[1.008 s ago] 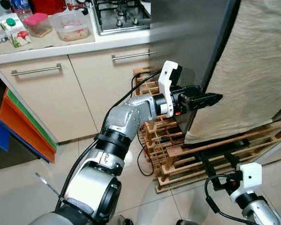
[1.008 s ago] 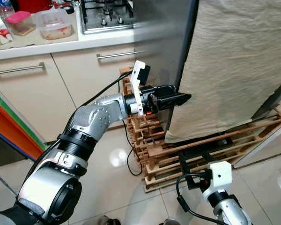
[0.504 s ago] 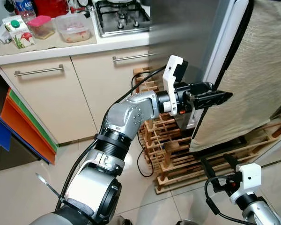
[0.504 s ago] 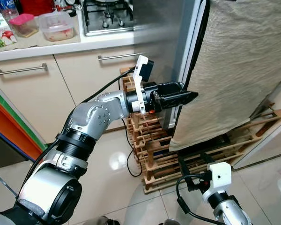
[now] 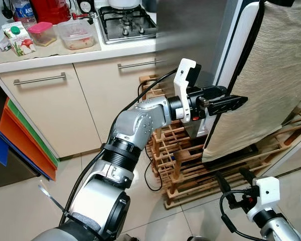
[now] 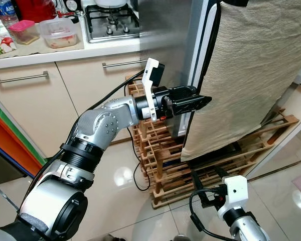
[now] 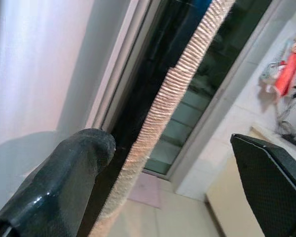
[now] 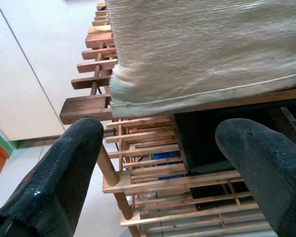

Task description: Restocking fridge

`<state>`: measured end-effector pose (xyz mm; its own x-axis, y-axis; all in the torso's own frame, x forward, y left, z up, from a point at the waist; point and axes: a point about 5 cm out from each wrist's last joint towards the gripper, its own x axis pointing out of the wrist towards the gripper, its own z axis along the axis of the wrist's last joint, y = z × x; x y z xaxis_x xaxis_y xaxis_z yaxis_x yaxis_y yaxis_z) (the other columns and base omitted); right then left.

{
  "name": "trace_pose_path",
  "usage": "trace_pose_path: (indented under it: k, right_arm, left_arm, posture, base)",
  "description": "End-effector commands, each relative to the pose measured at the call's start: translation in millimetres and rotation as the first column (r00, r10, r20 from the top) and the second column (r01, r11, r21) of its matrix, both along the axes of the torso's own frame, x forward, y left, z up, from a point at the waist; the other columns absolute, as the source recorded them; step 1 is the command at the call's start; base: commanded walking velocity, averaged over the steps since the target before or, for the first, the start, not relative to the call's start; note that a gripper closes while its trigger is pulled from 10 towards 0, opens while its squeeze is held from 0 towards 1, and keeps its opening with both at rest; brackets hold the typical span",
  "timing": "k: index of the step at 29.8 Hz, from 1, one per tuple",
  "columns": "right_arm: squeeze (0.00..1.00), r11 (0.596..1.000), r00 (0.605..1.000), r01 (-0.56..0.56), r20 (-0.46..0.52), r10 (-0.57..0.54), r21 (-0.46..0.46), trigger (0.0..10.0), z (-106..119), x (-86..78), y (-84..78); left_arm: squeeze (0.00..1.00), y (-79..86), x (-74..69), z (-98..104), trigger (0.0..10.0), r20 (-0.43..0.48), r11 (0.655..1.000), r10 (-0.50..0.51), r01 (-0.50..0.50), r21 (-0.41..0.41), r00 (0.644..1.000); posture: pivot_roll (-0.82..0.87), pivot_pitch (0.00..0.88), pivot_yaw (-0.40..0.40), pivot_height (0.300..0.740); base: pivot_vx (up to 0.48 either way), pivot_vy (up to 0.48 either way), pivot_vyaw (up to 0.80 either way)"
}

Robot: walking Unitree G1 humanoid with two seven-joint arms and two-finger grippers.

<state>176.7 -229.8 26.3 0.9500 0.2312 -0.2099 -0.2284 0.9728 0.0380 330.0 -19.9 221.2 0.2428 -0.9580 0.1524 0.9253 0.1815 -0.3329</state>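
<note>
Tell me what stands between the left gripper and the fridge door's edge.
The beige cloth draped over the fridge door does: its hem runs between the open fingers of the left gripper, beside the bare black door edge.

Home kitchen: hob (image 5: 126, 19), cupboards (image 5: 50, 105), fridge (image 5: 200, 40).

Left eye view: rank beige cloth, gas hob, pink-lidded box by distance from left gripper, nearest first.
From the left gripper:
1. Beige cloth, right beside the jaws, on the fridge door.
2. Gas hob, on the counter behind the arm.
3. Pink-lidded box, far left on the counter.
</note>
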Motion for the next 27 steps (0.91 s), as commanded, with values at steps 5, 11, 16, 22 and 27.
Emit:
trace_pose_path:
  k: [5, 11, 16, 22, 27]
  right_arm:
    - [0.0, 0.999, 0.998, 0.035, 0.045, -0.035, -0.007, 10.0, 6.3, 1.2, -1.7]
    - [0.0, 0.999, 0.999, 0.035, 0.036, -0.035, 0.001, 10.0, 6.1, 1.0, -2.1]
    - [0.0, 1.0, 0.999, 0.031, 0.035, -0.031, 0.003, 10.0, 6.2, 2.7, -2.7]
    - [0.0, 0.999, 0.998, 0.038, 0.04, -0.038, 0.0, 10.0, 6.2, 3.2, -2.2]
    - [0.0, 0.999, 0.998, 0.041, 0.039, -0.041, 0.002, 10.0, 5.4, 2.2, -1.1]
  left_arm:
    - [0.0, 7.8, 11.8, -11.6, 10.0, 0.084, 0.974, 0.216, -0.221, 0.058, 0.973]
    - [0.0, 14.2, 7.3, -25.0, 10.0, 0.11, 0.96, 0.257, -0.266, 0.085, 0.96]
    - [0.0, 11.9, 2.6, -24.9, 10.0, 0.114, 0.966, 0.242, -0.25, 0.067, 0.964]
    - [0.0, 35.5, 7.5, -19.5, 10.0, 0.239, 0.909, 0.384, -0.41, 0.071, 0.892]
    - [0.0, 58.4, 1.9, -27.0, 10.0, 0.296, 0.867, 0.446, -0.49, 0.091, 0.845]
  posture:
    - [-0.18, 0.046, 0.059, 0.74]
    - [-0.16, 0.049, 0.053, 0.74]
    - [-0.15, 0.046, 0.05, 0.74]
    - [-0.16, 0.045, 0.057, 0.74]
    - [-0.14, 0.044, 0.06, 0.74]
  base:
    - [0.0, 0.0, 0.0]
    - [0.0, 0.0, 0.0]
    - [0.0, 0.0, 0.0]
    - [0.0, 0.0, 0.0]
    - [0.0, 0.0, 0.0]
